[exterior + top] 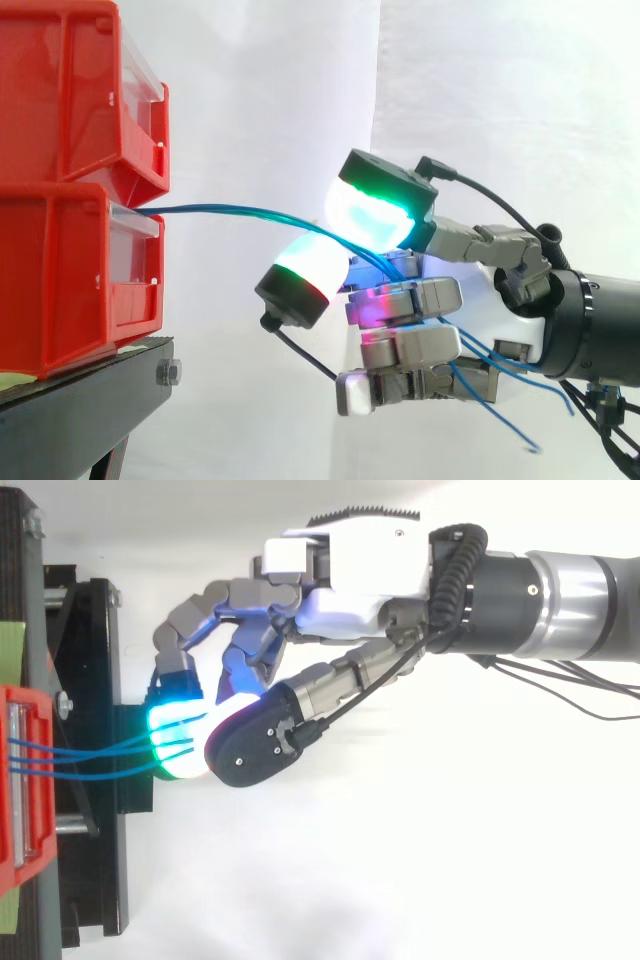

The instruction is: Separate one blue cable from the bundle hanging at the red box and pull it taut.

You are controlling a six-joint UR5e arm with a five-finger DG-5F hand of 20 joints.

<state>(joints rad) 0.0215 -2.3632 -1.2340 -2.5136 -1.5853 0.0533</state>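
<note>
Holds several thin blue cables (240, 211) pinched in the curled robot hand (350, 595), stretched nearly level from the hand, leftward in the side view, to the front of the lower red plastic box (60, 290).

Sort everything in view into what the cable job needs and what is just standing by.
Job: thin blue cables, lower red plastic bin they leave, robot hand with fingers closed on them.
Bystanders: upper red plastic bin, black metal stand, white curtain.

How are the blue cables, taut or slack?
Nearly taut: the blue cables arc shallowly from the red bin to the hand pinching them.
</note>
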